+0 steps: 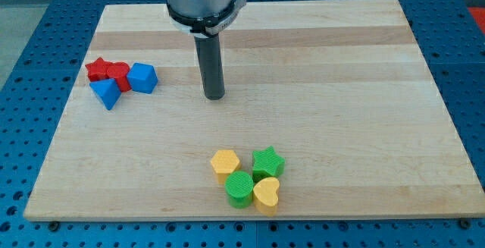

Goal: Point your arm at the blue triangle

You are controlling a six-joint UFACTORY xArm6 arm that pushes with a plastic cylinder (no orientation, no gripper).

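My tip (215, 96) rests on the table (341, 89) — right of the blue triangle (106, 93), well apart — no fingers on this rod

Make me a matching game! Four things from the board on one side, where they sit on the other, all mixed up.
Things:
1. blue triangle
2. yellow heart
3. my tip
4. red star

Places:
A. near the view's bottom, beside the green blocks
B. far view's left, just above the blue triangle
C. near the board's middle, touching no block
D. view's left, just below the red blocks

Pairs: 1-D, 2-A, 3-C, 4-B
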